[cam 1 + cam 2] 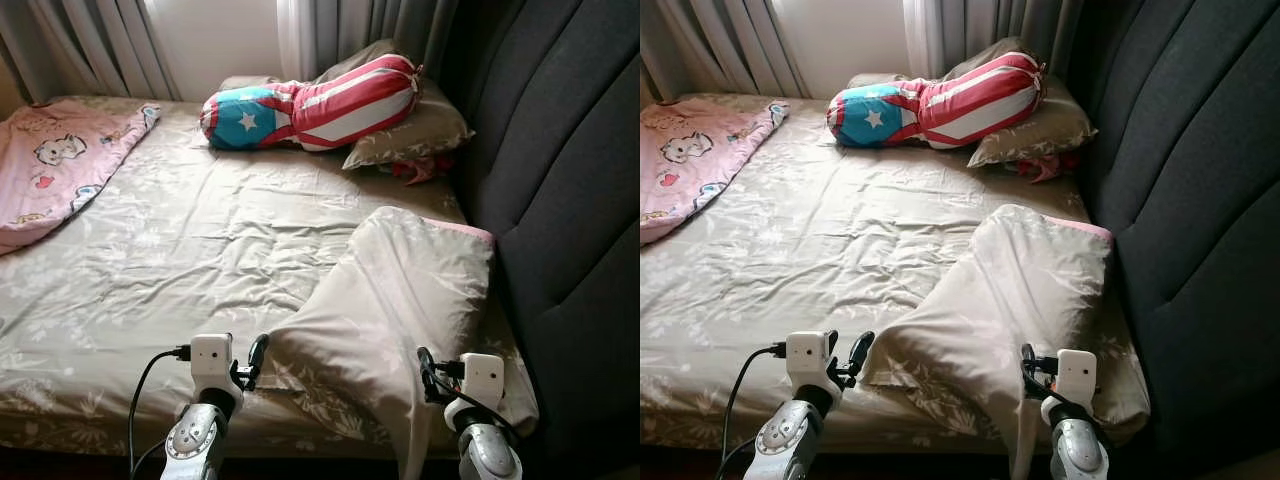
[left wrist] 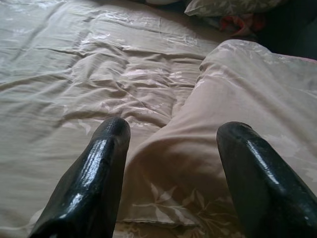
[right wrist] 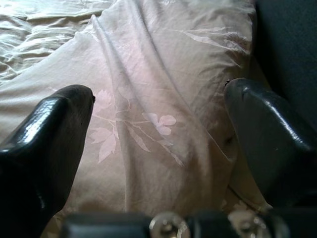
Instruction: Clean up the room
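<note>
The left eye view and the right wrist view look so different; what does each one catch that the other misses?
The left eye view alone takes in the pink cartoon-print blanket, the red, white and blue star-patterned bolster, the grey curtains and the left gripper. The right wrist view alone gives the floral print up close. Both share the beige floral pillow, the dark grey padded headboard and the open right gripper.

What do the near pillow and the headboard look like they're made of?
Pillow: thin woven fabric with a slight sheen, likely cotton or polyester, judging by its soft creases and printed flowers. Headboard: dark grey matte upholstery, apparently padded, with stitched vertical channels.
</note>
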Controlling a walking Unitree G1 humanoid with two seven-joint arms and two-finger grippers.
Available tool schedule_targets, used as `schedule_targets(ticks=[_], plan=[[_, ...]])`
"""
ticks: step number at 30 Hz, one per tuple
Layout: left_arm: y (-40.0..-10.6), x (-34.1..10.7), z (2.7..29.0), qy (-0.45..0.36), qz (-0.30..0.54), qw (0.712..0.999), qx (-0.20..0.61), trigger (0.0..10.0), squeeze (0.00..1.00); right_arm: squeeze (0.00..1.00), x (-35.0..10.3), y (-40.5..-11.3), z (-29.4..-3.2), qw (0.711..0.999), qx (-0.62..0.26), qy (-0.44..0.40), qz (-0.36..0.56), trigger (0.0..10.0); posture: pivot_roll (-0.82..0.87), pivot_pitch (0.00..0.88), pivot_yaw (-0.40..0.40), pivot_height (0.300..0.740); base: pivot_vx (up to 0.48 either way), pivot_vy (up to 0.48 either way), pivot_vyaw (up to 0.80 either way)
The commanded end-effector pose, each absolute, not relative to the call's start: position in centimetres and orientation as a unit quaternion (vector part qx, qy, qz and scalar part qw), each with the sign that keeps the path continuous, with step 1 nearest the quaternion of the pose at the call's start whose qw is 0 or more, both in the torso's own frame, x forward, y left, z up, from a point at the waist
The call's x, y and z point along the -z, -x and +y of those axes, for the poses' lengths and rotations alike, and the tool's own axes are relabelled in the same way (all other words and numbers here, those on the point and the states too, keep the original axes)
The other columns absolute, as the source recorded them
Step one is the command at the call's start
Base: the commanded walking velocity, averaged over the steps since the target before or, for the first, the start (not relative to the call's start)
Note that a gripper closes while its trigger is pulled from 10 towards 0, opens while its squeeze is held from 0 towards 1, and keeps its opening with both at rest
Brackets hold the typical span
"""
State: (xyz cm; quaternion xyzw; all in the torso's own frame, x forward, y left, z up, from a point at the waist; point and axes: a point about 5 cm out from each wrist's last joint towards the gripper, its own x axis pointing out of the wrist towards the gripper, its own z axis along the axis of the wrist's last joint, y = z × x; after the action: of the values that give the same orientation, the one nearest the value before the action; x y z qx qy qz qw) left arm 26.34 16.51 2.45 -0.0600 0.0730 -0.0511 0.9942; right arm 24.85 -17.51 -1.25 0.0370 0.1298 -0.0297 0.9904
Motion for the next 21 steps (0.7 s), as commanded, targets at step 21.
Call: schedule_targets(ticks=[21], plan=[[-26.49, -2.18, 16.73, 0.061, 0.083, 0.994, 0.048, 10.0, 0.0, 0.0, 1.16, -25.31, -16.85, 0.99, 0.018, -0.035, 0.135, 10.0, -0.03, 0.064, -0.076, 0.665, 0.0, 0.0, 0.0]])
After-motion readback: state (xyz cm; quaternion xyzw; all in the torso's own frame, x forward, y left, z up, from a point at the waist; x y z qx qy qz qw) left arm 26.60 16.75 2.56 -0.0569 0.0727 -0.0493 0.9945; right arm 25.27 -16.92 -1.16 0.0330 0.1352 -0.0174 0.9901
